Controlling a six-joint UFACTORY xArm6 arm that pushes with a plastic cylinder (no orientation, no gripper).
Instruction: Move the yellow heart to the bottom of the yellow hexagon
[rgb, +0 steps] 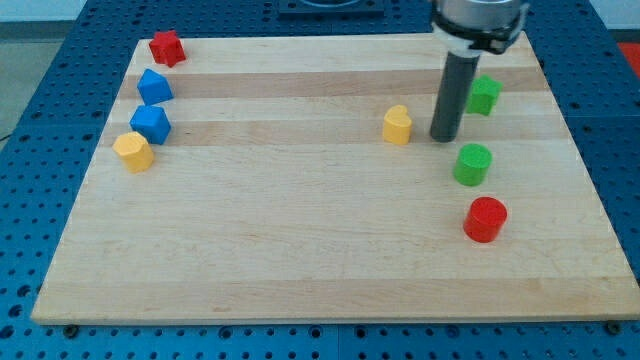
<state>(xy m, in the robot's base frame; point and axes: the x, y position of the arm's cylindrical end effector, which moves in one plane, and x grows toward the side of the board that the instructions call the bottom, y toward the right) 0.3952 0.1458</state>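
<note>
**Now the yellow heart sits right next to my tip**

Right now the yellow heart (397, 125) sits on the wooden board (300, 250), a bit toward the view's right and in the upper half. My tip (444, 137) is just beside it, at about 3 o'clock from the heart, with a small gap between them. I have no jaws at all, only a dark rod, so nothing is held.

Going out from the heart, a green block (484, 95) stands at about 2 o'clock, partly hidden behind my rod. A green round block (473, 164) is at about 4 o'clock, near my tip. A red round block (486, 219) is below that one, closer to the view's bottom.

Far off at about 9 o'clock is the yellow hexagon (133, 152), close to the board's left edge. A blue block (151, 124) touches or almost touches it from above. Another blue block (155, 87) is higher up, and a red block (167, 47) sits at the top left corner.

Between the heart and the hexagon the wood has no blocks on it.
</note>
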